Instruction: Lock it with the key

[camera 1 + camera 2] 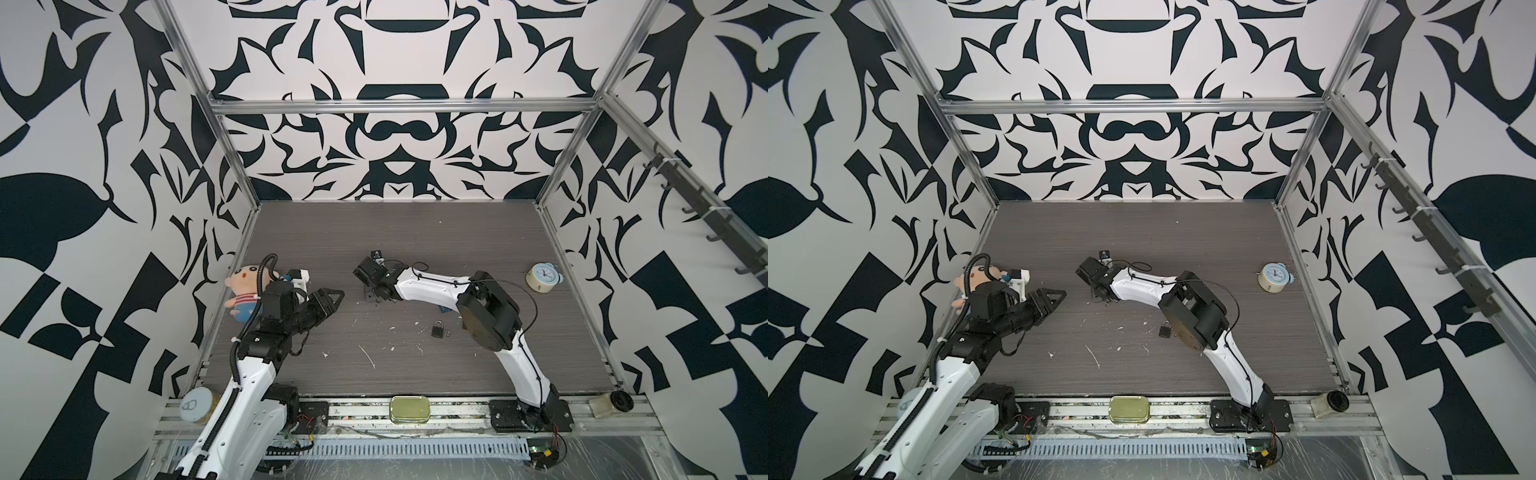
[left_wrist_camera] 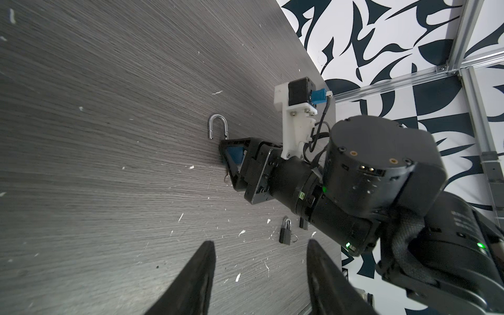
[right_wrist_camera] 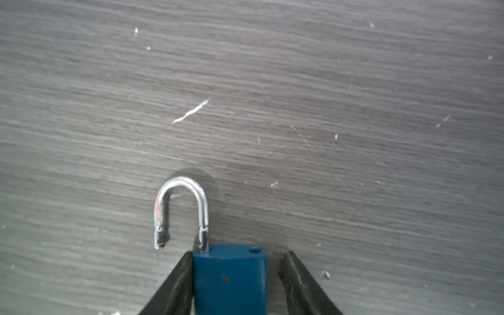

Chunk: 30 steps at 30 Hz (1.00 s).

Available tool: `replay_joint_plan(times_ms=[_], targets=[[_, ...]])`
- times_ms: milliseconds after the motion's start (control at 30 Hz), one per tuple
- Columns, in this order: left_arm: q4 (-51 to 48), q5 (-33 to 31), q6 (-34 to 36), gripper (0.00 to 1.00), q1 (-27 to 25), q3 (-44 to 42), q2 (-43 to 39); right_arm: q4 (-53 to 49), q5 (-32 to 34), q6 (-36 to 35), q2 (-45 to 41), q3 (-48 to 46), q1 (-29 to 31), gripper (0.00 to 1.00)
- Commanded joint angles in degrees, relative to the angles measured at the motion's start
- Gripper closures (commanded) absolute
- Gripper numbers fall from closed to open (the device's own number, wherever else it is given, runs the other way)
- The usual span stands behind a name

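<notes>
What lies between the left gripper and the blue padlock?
Only bare table between left gripper and blue padlock, in both top views.

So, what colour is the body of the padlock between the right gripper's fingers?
The padlock body is dark blue; clearest in the right wrist view.

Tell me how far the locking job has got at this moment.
Nothing looks done yet: the blue padlock has its shackle swung open. In hand: the right gripper straddles its body on the table, one finger touching, a gap at the other; the left gripper is open and empty. Left: grip the body, close the shackle, use the key, which I cannot pick out.
</notes>
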Motion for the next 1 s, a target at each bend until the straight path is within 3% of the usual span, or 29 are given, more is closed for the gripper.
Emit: replay_joint_plan(times_ms=[0,400,967], targets=[[0.5,0.6,-0.2,0.43,0.3,-0.2,-0.2,-0.6,-1.7,-1.8,-2.7,-0.8,0.2,0.56],[0.1,1.5,0.6,0.45,0.5,-0.1,0.7,2.5,-4.4,-5.0,-5.1,-3.3,0.2,0.99],[6.9,8.2,2.0,0.49,0.5,-0.1,10.2,8.9,-13.4,-11.0,-19.9,-15.3,0.2,1.00]])
